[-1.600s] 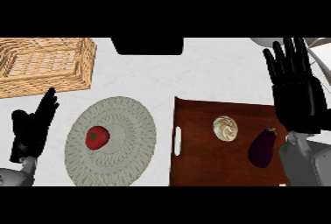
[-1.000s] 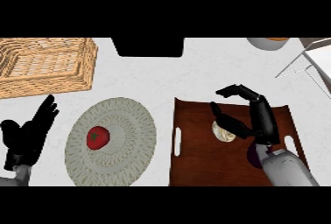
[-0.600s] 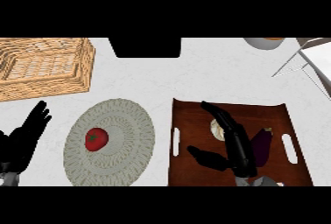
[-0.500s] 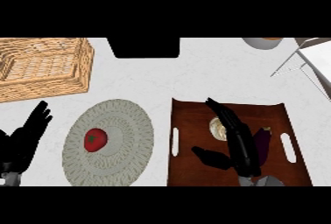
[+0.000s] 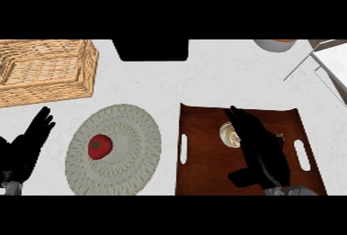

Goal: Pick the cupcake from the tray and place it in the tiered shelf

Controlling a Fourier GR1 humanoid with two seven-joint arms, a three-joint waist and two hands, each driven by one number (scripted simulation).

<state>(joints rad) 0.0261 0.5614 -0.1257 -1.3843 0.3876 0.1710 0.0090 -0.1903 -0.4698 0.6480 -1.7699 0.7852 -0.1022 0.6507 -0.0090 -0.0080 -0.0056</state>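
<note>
Two hands in view: right hand (image 5: 261, 156) over the brown tray (image 5: 203, 160), fingers straight and uncurled, partly covering the cupcake (image 5: 227, 133) at the tray's far middle; left hand (image 5: 27, 147) rests open, near left, beside woven plate (image 5: 125, 121).

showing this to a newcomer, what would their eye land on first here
The black right hand stretched open over the brown tray at lower right, partly covering the pale cupcake. Next, the red fruit on the grey woven plate, left of the tray.
</note>
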